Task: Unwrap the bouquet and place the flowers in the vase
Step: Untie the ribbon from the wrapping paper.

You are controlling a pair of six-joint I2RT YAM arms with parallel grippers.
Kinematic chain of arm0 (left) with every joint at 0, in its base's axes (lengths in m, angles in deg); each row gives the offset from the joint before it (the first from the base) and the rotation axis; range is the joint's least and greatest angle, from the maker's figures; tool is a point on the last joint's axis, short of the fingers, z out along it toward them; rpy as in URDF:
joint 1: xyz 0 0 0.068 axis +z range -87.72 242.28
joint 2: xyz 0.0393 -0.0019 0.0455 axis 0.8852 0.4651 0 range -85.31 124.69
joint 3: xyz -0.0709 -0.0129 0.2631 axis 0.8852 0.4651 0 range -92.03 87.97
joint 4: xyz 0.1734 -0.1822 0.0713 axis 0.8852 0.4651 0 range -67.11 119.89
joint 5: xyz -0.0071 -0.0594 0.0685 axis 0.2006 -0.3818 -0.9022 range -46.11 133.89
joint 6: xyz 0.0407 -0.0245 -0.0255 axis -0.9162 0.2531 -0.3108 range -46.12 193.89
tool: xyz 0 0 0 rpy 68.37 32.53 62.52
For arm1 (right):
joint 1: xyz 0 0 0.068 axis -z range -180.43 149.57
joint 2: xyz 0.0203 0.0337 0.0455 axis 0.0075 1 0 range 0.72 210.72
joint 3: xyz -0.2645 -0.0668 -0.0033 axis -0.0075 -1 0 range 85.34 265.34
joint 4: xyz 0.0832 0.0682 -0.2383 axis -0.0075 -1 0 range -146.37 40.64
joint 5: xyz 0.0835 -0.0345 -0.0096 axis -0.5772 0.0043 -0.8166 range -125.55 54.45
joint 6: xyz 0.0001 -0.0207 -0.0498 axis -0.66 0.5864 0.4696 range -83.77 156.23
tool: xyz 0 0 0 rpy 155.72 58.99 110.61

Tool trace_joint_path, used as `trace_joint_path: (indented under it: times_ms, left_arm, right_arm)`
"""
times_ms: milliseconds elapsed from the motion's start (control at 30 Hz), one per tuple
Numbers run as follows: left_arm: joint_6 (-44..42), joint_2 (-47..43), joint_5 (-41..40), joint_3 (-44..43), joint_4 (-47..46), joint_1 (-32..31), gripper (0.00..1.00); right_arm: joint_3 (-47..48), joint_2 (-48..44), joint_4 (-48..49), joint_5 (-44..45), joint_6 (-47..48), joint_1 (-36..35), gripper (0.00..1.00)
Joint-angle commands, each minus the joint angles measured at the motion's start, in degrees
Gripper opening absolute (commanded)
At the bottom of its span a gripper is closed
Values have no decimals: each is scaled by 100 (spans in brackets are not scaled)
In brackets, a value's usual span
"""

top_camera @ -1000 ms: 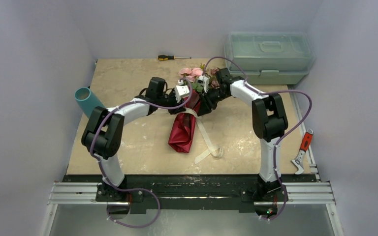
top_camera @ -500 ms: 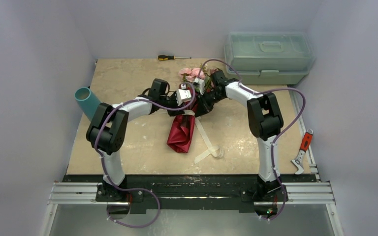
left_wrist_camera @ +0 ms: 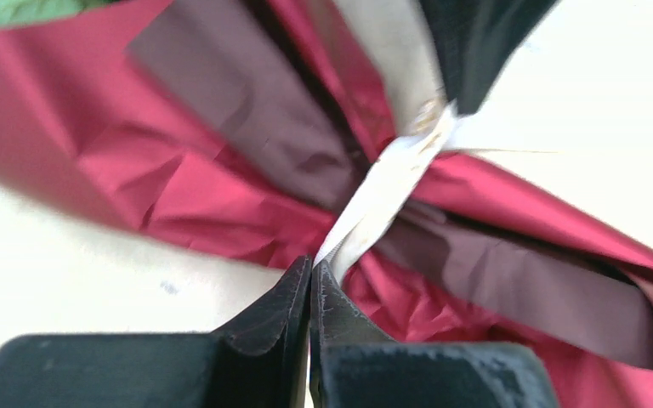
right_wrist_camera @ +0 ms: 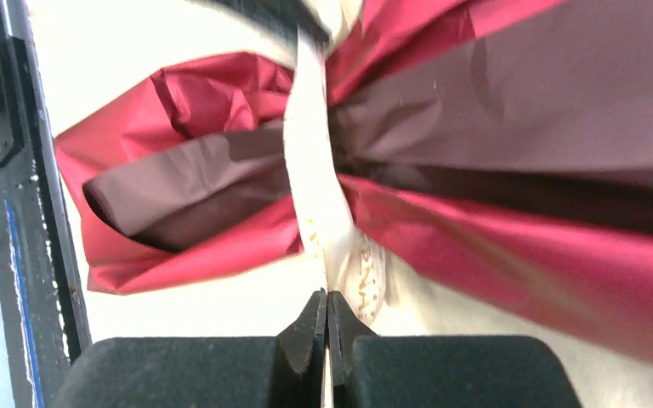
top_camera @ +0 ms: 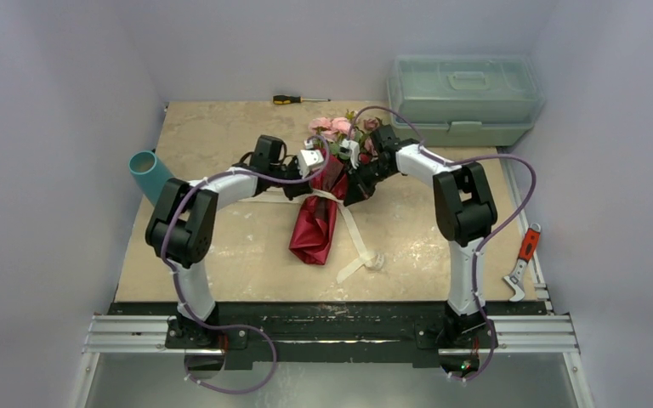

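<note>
The bouquet (top_camera: 315,225) lies in the middle of the table, its dark red paper cone pointing toward me and its pink flowers (top_camera: 336,127) at the far end. A cream ribbon (top_camera: 359,242) is tied round the cone's waist, with one loose tail trailing to the left and one toward the near right. My left gripper (top_camera: 309,187) is at the knot from the left and is shut on the ribbon (left_wrist_camera: 391,183), fingertips (left_wrist_camera: 293,289) pinched together. My right gripper (top_camera: 350,189) comes in from the right and is shut on the ribbon (right_wrist_camera: 319,195) as well. The teal vase (top_camera: 149,172) stands at the table's left edge.
A pale green toolbox (top_camera: 463,98) sits at the back right. A screwdriver (top_camera: 298,99) lies at the far edge. A red-handled tool (top_camera: 523,259) rests on the right rail. The arms' base rail (top_camera: 332,331) runs along the near edge.
Both grippers have gone from partly open to shut on the ribbon at the bouquet's waist. The wrists moved slightly lower.
</note>
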Motion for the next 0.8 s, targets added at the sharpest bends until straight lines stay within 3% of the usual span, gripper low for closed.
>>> trace_joint_path:
  times_ms: [0, 300, 400, 500, 533, 633, 767]
  left_arm:
    - [863, -416, -168, 150, -357, 524, 0]
    - [2402, -497, -1135, 781, -1077, 1299, 0]
    - [2325, -519, -1084, 825, -1024, 1399, 0]
    - [2093, -568, -498, 809, -981, 1384, 1]
    - [1981, -601, -275, 783, -957, 1333, 11]
    - [1466, -760, 70, 696, -791, 1083, 31]
    - [889, -923, 129, 639, -673, 760, 36]
  right_arm:
    - [-353, -452, -119, 251, 267, 165, 0]
    - [-707, -590, -55, 466, 416, 268, 0]
    - [-776, -617, -127, 470, 495, 323, 0]
    - [-696, -672, -286, 410, 608, 328, 0]
    - [-643, -692, -330, 333, 601, 323, 1]
    - [-443, -747, -298, 65, 365, 312, 23]
    - [-207, -799, -43, -137, -64, 208, 36]
